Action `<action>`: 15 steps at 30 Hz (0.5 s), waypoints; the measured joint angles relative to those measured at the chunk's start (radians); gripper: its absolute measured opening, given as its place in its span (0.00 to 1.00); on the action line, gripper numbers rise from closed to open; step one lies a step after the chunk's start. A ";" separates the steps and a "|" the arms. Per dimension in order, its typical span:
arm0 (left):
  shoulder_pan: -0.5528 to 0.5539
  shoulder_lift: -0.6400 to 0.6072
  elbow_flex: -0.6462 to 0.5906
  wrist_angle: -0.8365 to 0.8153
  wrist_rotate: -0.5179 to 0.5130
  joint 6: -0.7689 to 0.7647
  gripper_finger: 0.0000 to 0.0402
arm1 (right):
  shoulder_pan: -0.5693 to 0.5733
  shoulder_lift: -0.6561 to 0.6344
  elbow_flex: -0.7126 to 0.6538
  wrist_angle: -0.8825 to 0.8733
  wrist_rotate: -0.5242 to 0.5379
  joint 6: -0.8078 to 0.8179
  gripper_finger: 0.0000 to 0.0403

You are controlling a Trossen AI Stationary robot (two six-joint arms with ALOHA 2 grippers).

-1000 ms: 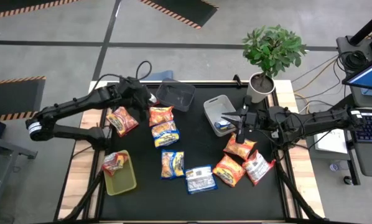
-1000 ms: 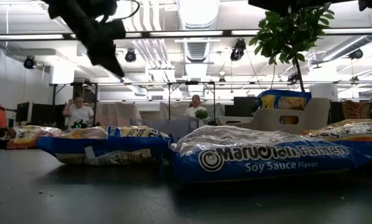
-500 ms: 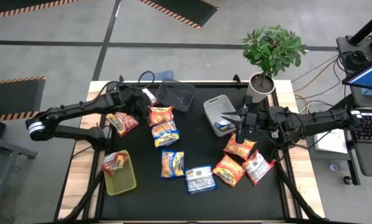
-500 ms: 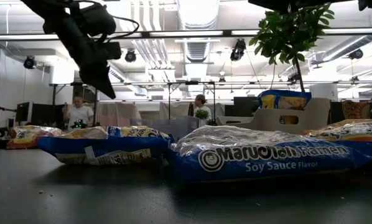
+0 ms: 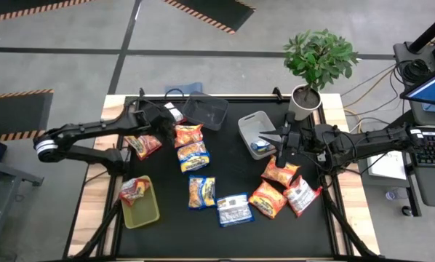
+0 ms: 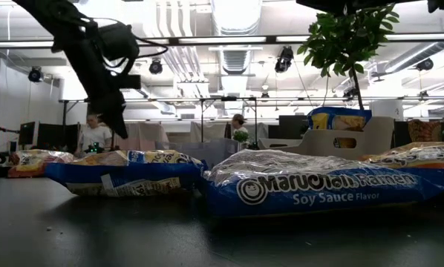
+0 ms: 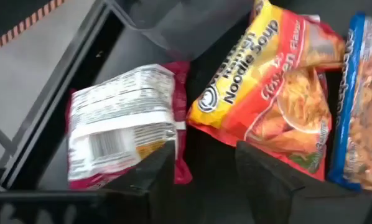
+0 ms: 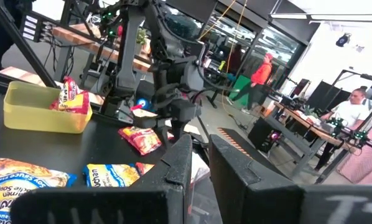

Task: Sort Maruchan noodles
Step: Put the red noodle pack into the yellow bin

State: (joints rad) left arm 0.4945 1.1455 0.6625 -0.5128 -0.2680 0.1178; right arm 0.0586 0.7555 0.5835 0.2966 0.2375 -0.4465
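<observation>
left gripper (image 5: pixel 161 128) lowered since earlier, fingers (image 7: pixel 150 177) spread | red packet (image 5: pixel 143 143) upper left on table (image 5: pixel 232 156) | straddle its edge squarely | right gripper (image 5: pixel 281 149) pressed together, idle

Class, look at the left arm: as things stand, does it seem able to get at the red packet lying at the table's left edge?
Probably yes. The left gripper hangs open just above the red packet, which lies flat with nothing on top. The orange packet beside it leaves a small gap.
</observation>
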 joint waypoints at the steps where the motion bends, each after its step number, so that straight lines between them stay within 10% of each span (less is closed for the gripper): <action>1: -0.001 0.004 -0.010 0.019 0.003 0.014 0.41 | 0.000 0.000 0.000 0.000 0.000 0.000 0.11; 15: 0.000 0.088 -0.122 0.240 -0.119 0.091 0.40 | 0.000 0.000 0.000 -0.001 0.000 -0.011 0.11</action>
State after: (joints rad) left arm 0.4943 1.2331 0.5403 -0.2726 -0.3870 0.2092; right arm 0.0586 0.7555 0.5835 0.2961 0.2375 -0.4576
